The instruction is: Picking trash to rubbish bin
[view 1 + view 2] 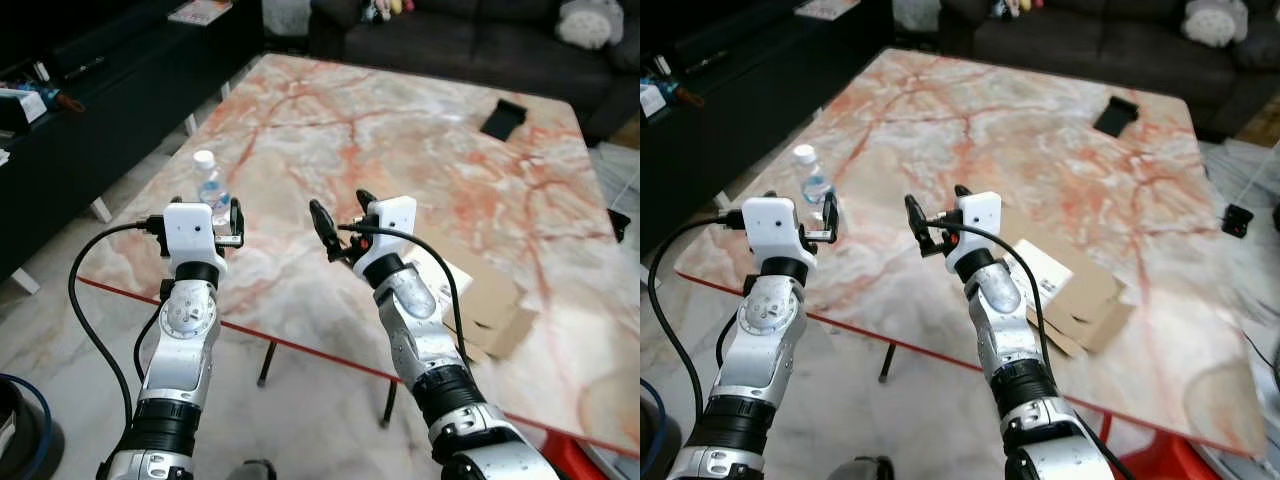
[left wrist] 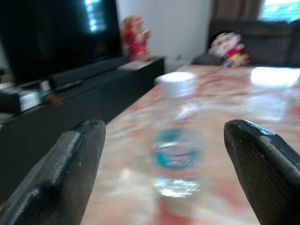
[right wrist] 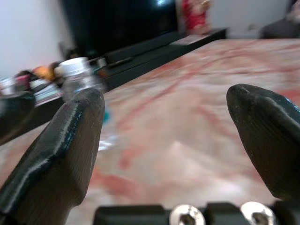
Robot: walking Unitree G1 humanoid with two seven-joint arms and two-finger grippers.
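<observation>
- Near the bench's near-left corner, a small clear water bottle (image 1: 209,184) is standing upright with its white cap on top, so its long axis is running straight up from the bench (image 1: 420,130).
- Straight ahead of the left gripper (image 1: 233,224) is where the bottle is sitting: in the left wrist view it is showing between the two black fingers (image 2: 70,164), just beyond their tips and not touching either.
- Those fingers are spread wide apart and holding nothing; the gap looks wider than the bottle, so I judge a short reach forward would put a finger on each side of its body.
- Further along the near edge toward the middle, the right gripper (image 1: 340,225) is hovering over the bench with its fingers also parted and empty.
- From the right wrist view the bottle (image 3: 79,79) is lying off to one side, past one finger, so the left arm is the nearer and better lined up of the two.
- A blue band is wrapping the bottle's middle (image 2: 177,152), but the picture is too blurred for any writing or brand to be read.
- By the near-right part of the bench a flattened cardboard box (image 1: 1080,300) with a white sheet on it is lying; no print on it is legible.
- Toward the far-right corner a small black flat thing (image 1: 503,118) is resting, well apart from both grippers.
</observation>
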